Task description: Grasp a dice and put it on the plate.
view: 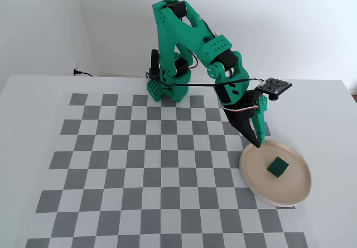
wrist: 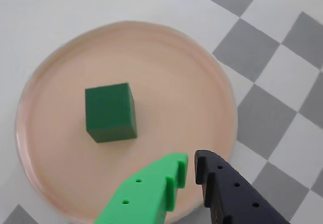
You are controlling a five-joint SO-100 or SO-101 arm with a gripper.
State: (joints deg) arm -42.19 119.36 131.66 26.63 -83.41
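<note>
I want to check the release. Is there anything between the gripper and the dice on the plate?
Nothing. In the wrist view, only bare plate surface lies between the gripper and the dice; the fixed view agrees.

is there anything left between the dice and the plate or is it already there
Nothing stands between them: the dice already sits on the plate, a little off its middle. The gripper hangs apart from it over the plate's rim, jaws nearly closed and holding nothing.
</note>
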